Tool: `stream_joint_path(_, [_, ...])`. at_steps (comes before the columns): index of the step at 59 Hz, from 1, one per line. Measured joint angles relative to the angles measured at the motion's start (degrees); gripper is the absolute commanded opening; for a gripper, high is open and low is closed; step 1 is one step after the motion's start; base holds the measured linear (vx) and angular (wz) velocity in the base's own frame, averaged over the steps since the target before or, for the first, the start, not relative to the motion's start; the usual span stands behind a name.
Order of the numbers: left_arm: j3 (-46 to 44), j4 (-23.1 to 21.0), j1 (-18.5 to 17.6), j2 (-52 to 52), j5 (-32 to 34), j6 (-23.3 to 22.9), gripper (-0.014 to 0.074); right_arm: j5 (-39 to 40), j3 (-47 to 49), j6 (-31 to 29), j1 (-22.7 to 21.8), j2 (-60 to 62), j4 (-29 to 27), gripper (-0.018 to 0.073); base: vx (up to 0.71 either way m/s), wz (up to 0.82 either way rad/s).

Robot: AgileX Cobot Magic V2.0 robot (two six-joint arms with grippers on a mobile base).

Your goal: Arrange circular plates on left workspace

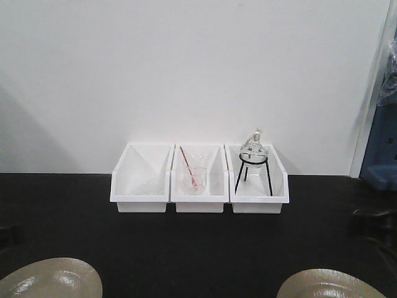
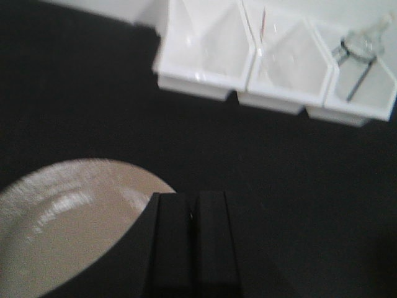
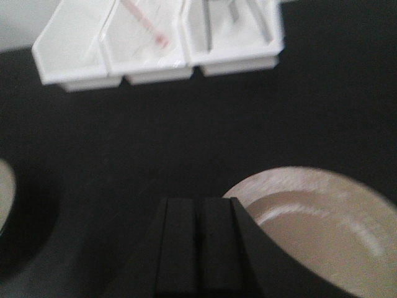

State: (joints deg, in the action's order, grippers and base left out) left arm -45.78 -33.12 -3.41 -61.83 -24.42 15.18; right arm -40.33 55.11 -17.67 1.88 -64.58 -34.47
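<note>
Apparently the job is about half done: the left plate (image 1: 51, 279) lies on the left of the black counter (image 1: 198, 248), while the right plate (image 1: 329, 284) sits well apart on the right and awaits moving; left gripper (image 2: 192, 205) and right gripper (image 3: 198, 208) both hang closed and empty beside the plates

Plain white wall (image 1: 186, 68), softly lit, dimmer at left.

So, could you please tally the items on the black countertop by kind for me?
White plastic bins: 3
Beige round plates: 2
Glass beaker: 1
Red stirring rod: 1
Round glass flask: 1
Black tripod stand: 1
Total: 9
</note>
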Motion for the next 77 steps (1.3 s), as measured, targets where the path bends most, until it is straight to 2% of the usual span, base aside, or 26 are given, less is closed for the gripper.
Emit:
stream_joint_path(3, [0.0, -10.4, 0.0, -2.99, -4.31, 10.84, 0.0002, -3.72, 0.0, -7.99, 0.0, -3.46, -7.79, -0.0001, 0.0, 0.0])
stream_joint_path(4, [0.0, -11.65, 0.0, -3.72, -5.49, 12.11, 0.0002, -4.68, 0.0, -9.77, 0.0, -4.9, -10.91, -0.0001, 0.0, 0.0])
stream_joint_path(5, [0.0, -16.57, 0.0, -4.81, -7.27, 17.02, 0.0002, -6.14, 0.0, -12.24, 0.0, -5.84, -12.86, -0.0001, 0.0, 0.0])
stream_joint_path(10, [-0.06, -31.58, 0.0, -9.42, -15.62, 30.59, 0.0002, -11.53, 0.18, -19.69, 0.0, -11.28, -23.54, -0.0001, 0.0, 0.0])
stream_joint_path(16, [-0.07, -44.49, 0.0, -14.45, -24.94, 39.44, 0.0002, -15.6, 0.18, -23.59, 0.0, -15.6, -31.32, -0.0001, 0.0, 0.0])
stream_joint_path(21, [-0.07, -51.21, 0.0, -17.92, -30.04, 42.26, 0.0002, -16.77, 0.18, -24.53, 0.0, -17.39, -35.28, -0.0001, 0.0, 0.0])
stream_joint_path(27, [-0.12, -54.13, 0.0, -19.91, -30.7, 43.14, 0.0002, -16.7, 0.18, -24.77, 0.0, -17.81, -36.75, -0.0001, 0.0, 0.0])
stream_joint_path(34, [-0.12, -54.86, 0.0, -20.09, -28.46, 43.31, 0.0002, -16.75, 0.24, -24.84, 0.0, -17.81, -36.98, -0.0001, 0.0, 0.0])
stream_joint_path(42, [-0.29, -55.28, 0.1, -20.09, -30.06, 43.38, 0.0008, -16.75, 0.29, -24.88, 0.0, -17.81, -37.14, -0.0001, 0.0, 0.0])
stream_joint_path(52, [-0.67, -55.38, 1.53, -20.09, -28.45, 43.56, 0.0078, -16.75, 0.29, -24.88, 0.0, -17.81, -37.33, -0.0001, 0.0, 0.0])
stream_joint_path(62, [-1.42, -55.26, 6.86, -20.09, -27.46, 44.13, 0.0234, -16.75, 0.29, -25.36, 0.0, -17.81, -37.33, -0.0001, 0.0, 0.0])
stream_joint_path(69, [-1.42, -55.2, 13.11, -20.09, -27.06, 44.37, 0.0377, -16.75, 0.29, -25.54, 0.0, -17.81, -37.33, -0.0001, 0.0, 0.0])
stream_joint_path(77, [-1.42, -55.2, 20.99, -20.09, -26.31, 43.75, 0.0482, -16.75, 0.29, -25.73, 0.0, -17.81, -36.43, -0.0001, 0.0, 0.0])
